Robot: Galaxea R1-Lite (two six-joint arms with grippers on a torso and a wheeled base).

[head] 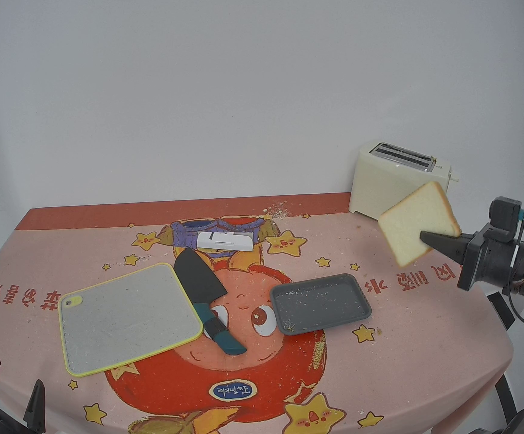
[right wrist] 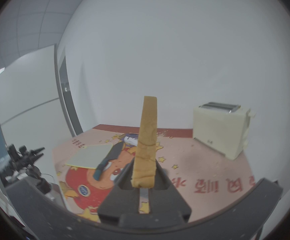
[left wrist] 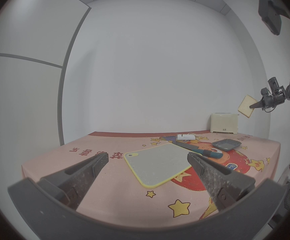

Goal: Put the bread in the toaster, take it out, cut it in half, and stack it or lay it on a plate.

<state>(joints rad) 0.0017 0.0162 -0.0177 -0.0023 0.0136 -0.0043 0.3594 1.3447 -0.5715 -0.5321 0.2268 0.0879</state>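
Note:
A slice of bread [head: 417, 222] hangs in the air in front of the cream toaster [head: 394, 179], held on edge by my right gripper [head: 434, 238], which is shut on it. From the right wrist the bread [right wrist: 145, 143] stands upright between the fingers, the toaster [right wrist: 220, 129] off to one side. The dark grey plate [head: 320, 302] lies mid-table. A knife [head: 204, 299] with a teal handle rests beside the cutting board [head: 126, 316]. My left gripper [head: 11, 390] is open and holds nothing, low at the near left table edge; in its wrist view the gripper [left wrist: 148, 169] faces the cutting board [left wrist: 156, 162].
A small white box [head: 224, 241] lies at the back middle of the patterned tablecloth. Crumbs are scattered near the back edge. A white wall stands close behind the table. Bare cloth lies between the plate and the toaster.

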